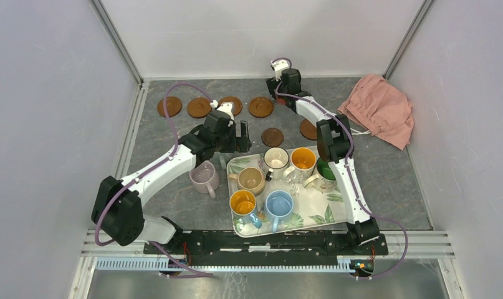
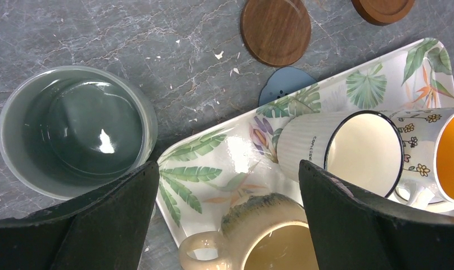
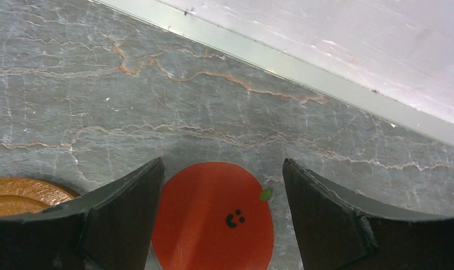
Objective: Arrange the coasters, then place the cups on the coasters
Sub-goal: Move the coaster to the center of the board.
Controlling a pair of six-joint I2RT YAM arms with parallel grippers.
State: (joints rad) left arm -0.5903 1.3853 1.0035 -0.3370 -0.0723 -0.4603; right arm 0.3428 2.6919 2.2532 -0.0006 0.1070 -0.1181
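My right gripper [image 3: 221, 163] is open low over a red coaster [image 3: 213, 216] that lies flat between its fingers near the back wall. Beside it is a wooden coaster [image 3: 16, 194]. Several wooden coasters [image 1: 199, 107] line the back, with a dark brown one [image 1: 272, 137] in front. My left gripper [image 2: 229, 164] is open above the tray corner and the tan cup [image 2: 269, 236]. To its left a grey-green cup [image 2: 72, 129] stands on the table. A cream cup [image 2: 348, 152] and an orange-inside cup [image 2: 444, 152] sit on the tray. A grey-blue coaster [image 2: 283, 85] peeks from under the tray.
The leaf-print tray [image 1: 317, 208] also holds a light blue cup [image 1: 279, 203], a blue cup with orange inside [image 1: 243, 203] and a green-inside cup [image 1: 325, 171]. A pale pink cup [image 1: 204, 177] stands left of the tray. A pink cloth [image 1: 379, 115] lies at the back right.
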